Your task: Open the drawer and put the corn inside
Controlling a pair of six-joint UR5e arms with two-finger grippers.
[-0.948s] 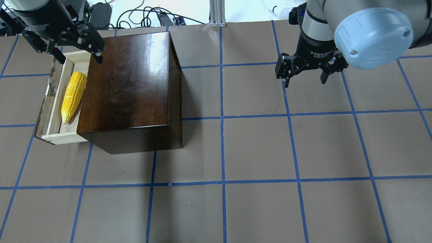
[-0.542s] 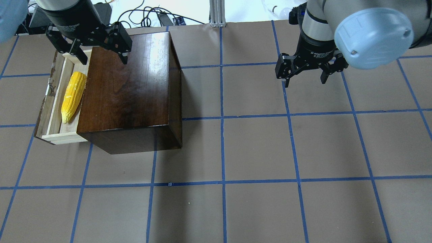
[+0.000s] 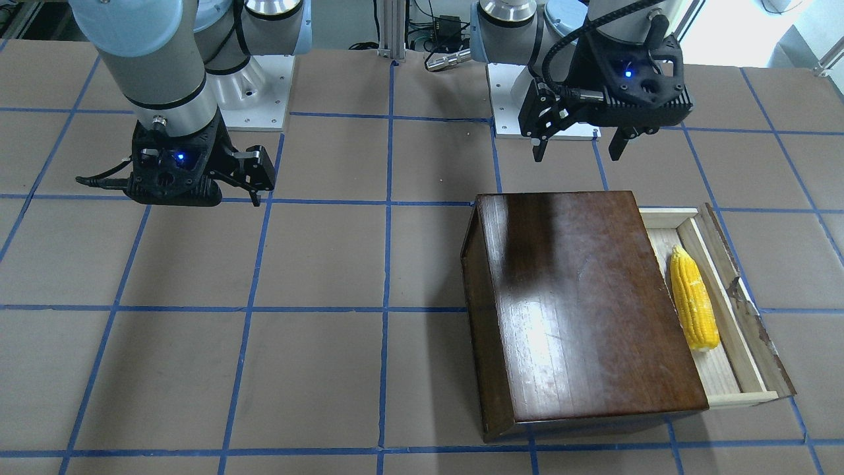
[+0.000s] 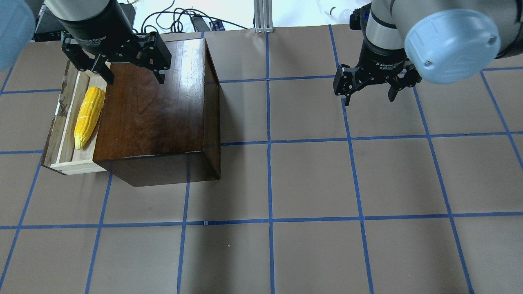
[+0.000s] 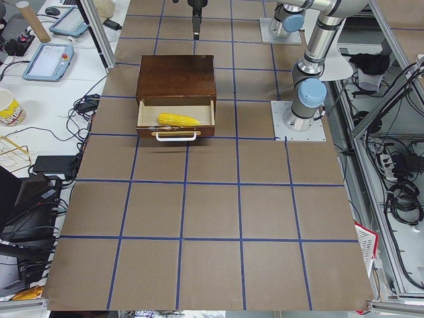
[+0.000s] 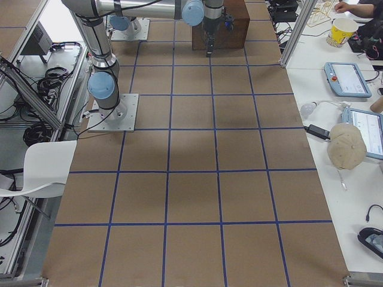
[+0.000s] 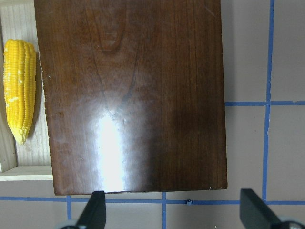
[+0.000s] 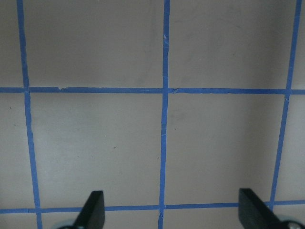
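1. At the near end of the drawer (image 4: 77, 166), which stands pulled out on the left side of the box (image 4: 159, 110), you will find the pointed tip of the corn (image 4: 88, 116). The cob lies flat along the tray with its thick end toward the far end.
2. Treat the corn as light, stiff and a little slick. It looks round enough to roll. If you ever need to lift it, pinch across the thick middle, not the taper.
3. Expect the drawer to be rigid and easy to slide. Its dark front panel is chipped, so take it by the pale handle (image 5: 175, 136) rather than the edge. With the cob already inside, the task looks as good as done.
4. Farther on, the left gripper (image 4: 134, 77) hangs above the box top, pointing straight down. Its fingers are spread wide, hold nothing and are clear of the wood.
5. Off to the far right, the right gripper (image 4: 369, 98) hovers over the bare table (image 4: 310, 175), also pointing down. It is likewise spread and empty, well apart from the box.
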